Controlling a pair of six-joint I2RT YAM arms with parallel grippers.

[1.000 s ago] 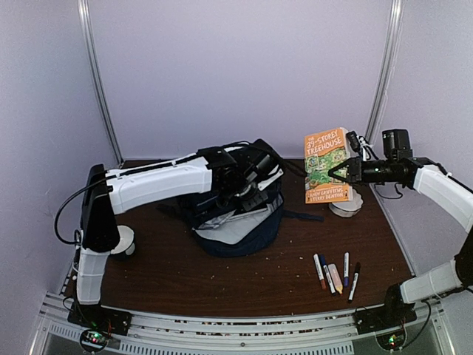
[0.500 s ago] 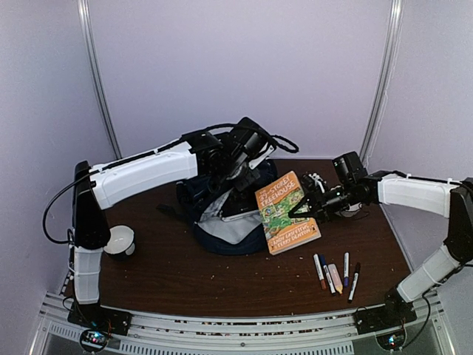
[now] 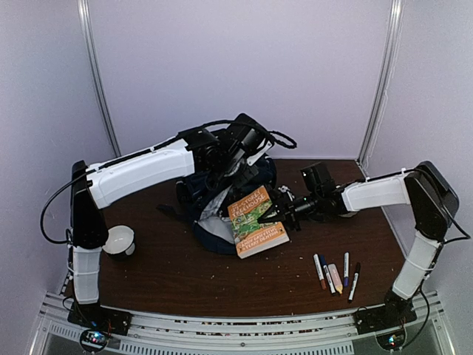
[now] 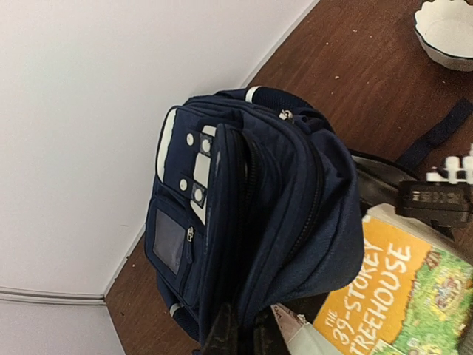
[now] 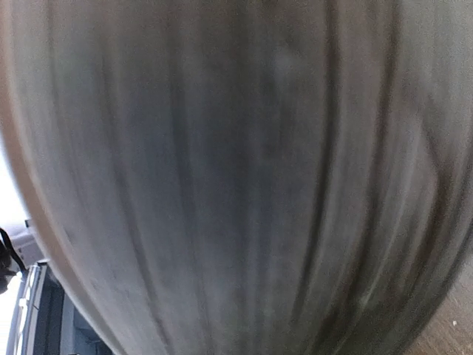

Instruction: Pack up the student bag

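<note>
The student bag (image 3: 209, 201), navy with white patches, stands in the middle of the table with its mouth toward the front. My left gripper (image 3: 233, 171) is shut on the upper edge of its opening and holds it up; in the left wrist view the dark fingers (image 4: 222, 334) pinch the navy fabric (image 4: 251, 192). My right gripper (image 3: 276, 212) is shut on an orange "Treehouse" book (image 3: 254, 220), tilted at the bag's mouth. The book also shows in the left wrist view (image 4: 399, 296). The right wrist view is filled by the book's blurred grey page edges (image 5: 236, 177); its fingers are hidden.
Several markers (image 3: 336, 275) lie at the front right of the table. A white bowl (image 3: 118, 240) sits at the left by my left arm's base. Another white bowl (image 4: 447, 29) sits behind my right arm. A dark strap (image 4: 436, 137) trails from the bag.
My right arm swung the book from the back right, down and left to the bag's mouth. My left gripper raised the bag's opening edge a little.
</note>
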